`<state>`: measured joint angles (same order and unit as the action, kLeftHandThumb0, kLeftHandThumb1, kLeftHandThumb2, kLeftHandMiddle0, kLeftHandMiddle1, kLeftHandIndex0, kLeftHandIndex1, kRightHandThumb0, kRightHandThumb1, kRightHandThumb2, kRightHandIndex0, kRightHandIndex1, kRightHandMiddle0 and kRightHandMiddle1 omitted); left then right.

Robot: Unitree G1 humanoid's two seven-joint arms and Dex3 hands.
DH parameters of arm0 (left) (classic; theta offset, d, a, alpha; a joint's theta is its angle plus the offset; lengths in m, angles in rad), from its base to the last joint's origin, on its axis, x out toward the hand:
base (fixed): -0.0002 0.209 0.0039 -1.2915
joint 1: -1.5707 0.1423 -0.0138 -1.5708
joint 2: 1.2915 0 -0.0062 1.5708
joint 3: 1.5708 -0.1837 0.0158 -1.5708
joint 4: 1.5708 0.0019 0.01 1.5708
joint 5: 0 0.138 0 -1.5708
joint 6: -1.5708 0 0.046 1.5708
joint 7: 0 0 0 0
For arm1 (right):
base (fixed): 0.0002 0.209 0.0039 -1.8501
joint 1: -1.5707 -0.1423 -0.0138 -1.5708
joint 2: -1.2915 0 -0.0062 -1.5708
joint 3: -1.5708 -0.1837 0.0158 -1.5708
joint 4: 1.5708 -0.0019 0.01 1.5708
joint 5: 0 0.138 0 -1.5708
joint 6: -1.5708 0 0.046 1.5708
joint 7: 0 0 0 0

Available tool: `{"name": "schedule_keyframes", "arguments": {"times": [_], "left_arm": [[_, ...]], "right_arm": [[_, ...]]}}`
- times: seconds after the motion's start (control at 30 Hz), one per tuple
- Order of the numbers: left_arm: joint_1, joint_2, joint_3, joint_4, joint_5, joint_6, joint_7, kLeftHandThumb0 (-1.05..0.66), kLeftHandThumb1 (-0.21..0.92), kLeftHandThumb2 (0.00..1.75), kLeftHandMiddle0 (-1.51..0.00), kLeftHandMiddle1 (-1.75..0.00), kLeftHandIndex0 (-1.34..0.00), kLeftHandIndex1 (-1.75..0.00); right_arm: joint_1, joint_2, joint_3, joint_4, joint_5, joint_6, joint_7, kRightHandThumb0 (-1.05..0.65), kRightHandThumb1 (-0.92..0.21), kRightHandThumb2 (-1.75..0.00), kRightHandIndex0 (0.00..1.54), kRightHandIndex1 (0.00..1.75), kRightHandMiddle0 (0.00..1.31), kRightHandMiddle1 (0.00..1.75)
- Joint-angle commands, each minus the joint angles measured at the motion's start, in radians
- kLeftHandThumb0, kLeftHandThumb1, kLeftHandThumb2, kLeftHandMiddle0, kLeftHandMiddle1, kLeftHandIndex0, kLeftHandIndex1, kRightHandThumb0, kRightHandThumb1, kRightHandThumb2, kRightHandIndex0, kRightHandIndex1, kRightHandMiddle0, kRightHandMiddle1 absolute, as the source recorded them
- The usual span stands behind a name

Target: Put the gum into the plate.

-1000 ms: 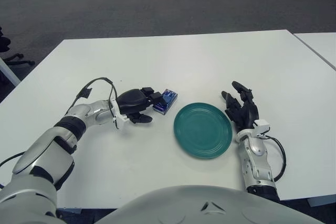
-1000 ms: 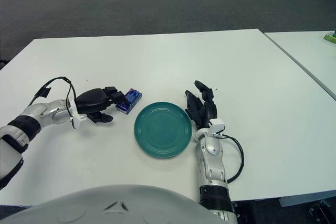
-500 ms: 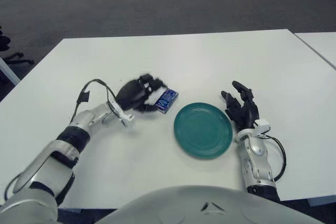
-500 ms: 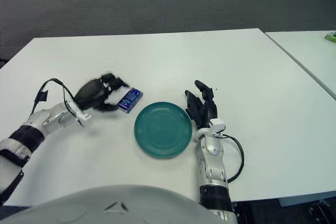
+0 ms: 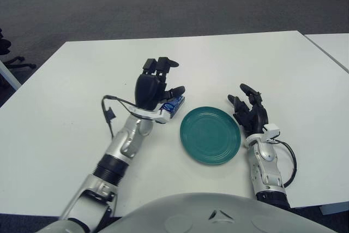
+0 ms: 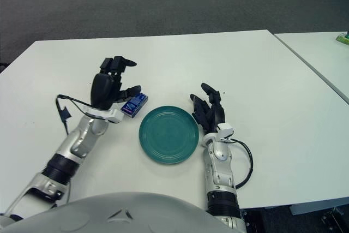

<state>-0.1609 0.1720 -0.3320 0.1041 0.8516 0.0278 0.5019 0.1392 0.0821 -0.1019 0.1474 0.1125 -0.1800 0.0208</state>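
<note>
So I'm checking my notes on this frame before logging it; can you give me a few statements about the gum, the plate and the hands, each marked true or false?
1. The gum lies on the plate. False: it lies on the table, just left of the plate.
2. The plate holds nothing. True.
3. The left hand grips the gum. False: its fingers are spread, above and left of the pack.
4. The right hand shows right of the plate, fingers open. True.
5. The plate is red. False: it is green.
</note>
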Motion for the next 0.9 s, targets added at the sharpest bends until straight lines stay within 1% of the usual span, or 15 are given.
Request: {"name": "schedule_keyframes", "arguments": {"times": [0.0, 0.07, 0.17, 0.3, 0.37, 0.43, 0.57, 0.7, 0.87], "left_arm": [[-0.07, -0.041, 0.02, 0.009, 0.058, 0.189, -0.07, -1.05, 0.92, 0.73, -0.18, -1.74, -0.03, -1.68], [-0.076, -0.057, 0.015, 0.008, 0.08, 0.245, -0.087, -1.05, 0.92, 0.73, -0.11, -1.74, -0.03, -1.68], [-0.091, -0.095, -0.001, 0.023, 0.106, 0.329, -0.106, -1.05, 0.92, 0.75, -0.04, -1.71, -0.02, -1.67], [-0.102, -0.165, -0.029, 0.102, 0.102, 0.38, -0.066, -1.05, 0.92, 0.76, -0.01, -1.6, 0.0, -1.64], [-0.108, -0.195, -0.038, 0.148, 0.091, 0.388, -0.037, -1.05, 0.92, 0.77, 0.0, -1.55, 0.0, -1.64], [-0.114, -0.209, -0.042, 0.174, 0.083, 0.391, -0.018, -1.05, 0.92, 0.77, 0.0, -1.52, 0.0, -1.64], [-0.164, -0.286, -0.03, 0.388, 0.01, 0.35, 0.06, -1.05, 0.92, 0.78, 0.0, -1.45, 0.0, -1.63], [-0.195, -0.31, -0.015, 0.501, -0.051, 0.328, 0.076, -1.05, 0.92, 0.78, 0.0, -1.41, 0.0, -1.63], [-0.213, -0.312, -0.023, 0.557, -0.091, 0.348, 0.066, -1.05, 0.92, 0.79, 0.0, -1.4, 0.0, -1.64]], "right_arm": [[0.061, 0.0, -0.01, 0.098, 0.016, 0.075, 0.0, -0.49, -0.91, -0.56, 0.46, 0.53, 0.02, 0.83], [0.06, -0.001, -0.01, 0.098, 0.016, 0.075, 0.004, -0.5, -0.91, -0.55, 0.47, 0.56, 0.02, 0.84], [0.066, -0.004, -0.008, 0.093, 0.019, 0.08, 0.017, -0.52, -0.91, -0.55, 0.47, 0.58, 0.02, 0.85], [0.083, -0.006, 0.002, 0.07, 0.017, 0.09, 0.028, -0.53, -0.92, -0.57, 0.45, 0.59, 0.01, 0.85], [0.092, -0.006, 0.007, 0.06, 0.016, 0.093, 0.031, -0.52, -0.92, -0.58, 0.45, 0.6, 0.02, 0.86], [0.096, -0.006, 0.009, 0.053, 0.016, 0.095, 0.032, -0.52, -0.92, -0.59, 0.45, 0.61, 0.02, 0.86], [0.112, -0.006, 0.018, 0.022, 0.019, 0.115, 0.033, -0.51, -0.92, -0.59, 0.44, 0.62, 0.04, 0.87], [0.122, -0.006, 0.02, -0.003, 0.024, 0.135, 0.031, -0.5, -0.92, -0.59, 0.44, 0.63, 0.05, 0.88], [0.132, -0.009, 0.016, -0.026, 0.033, 0.156, 0.029, -0.5, -0.92, -0.59, 0.43, 0.63, 0.05, 0.87]]}}
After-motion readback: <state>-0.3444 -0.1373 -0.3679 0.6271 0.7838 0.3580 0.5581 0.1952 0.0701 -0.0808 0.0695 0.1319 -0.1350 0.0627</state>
